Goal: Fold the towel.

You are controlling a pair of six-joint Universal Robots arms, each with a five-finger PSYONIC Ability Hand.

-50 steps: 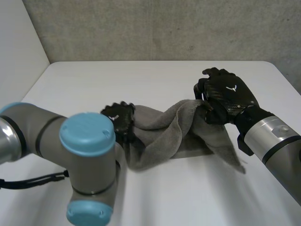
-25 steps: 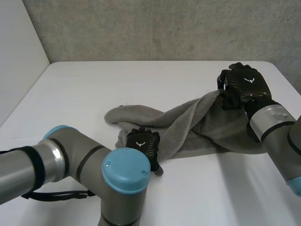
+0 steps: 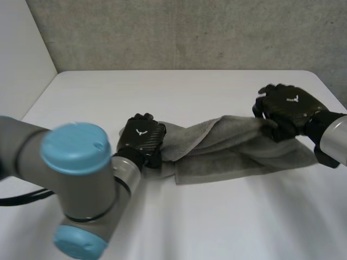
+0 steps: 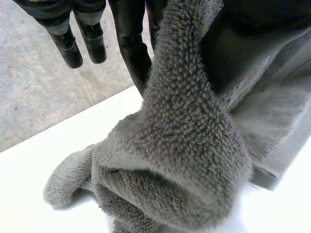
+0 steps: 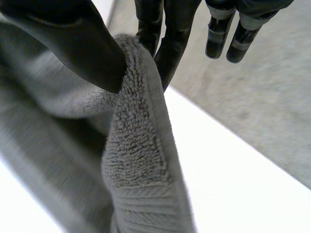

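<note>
L hand [image 3: 141, 138] & R hand [image 3: 286, 106] pinch towel [image 3: 233, 149] ends.

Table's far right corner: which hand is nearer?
Right. The right hand pinches the grey towel before that table corner; the left hand grips the towel's opposite end.

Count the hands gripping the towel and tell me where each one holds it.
2. The left hand pinches the grey towel at one bunched end; the right hand pinches an edge at the opposite end. No other hand could be hidden here.
</note>
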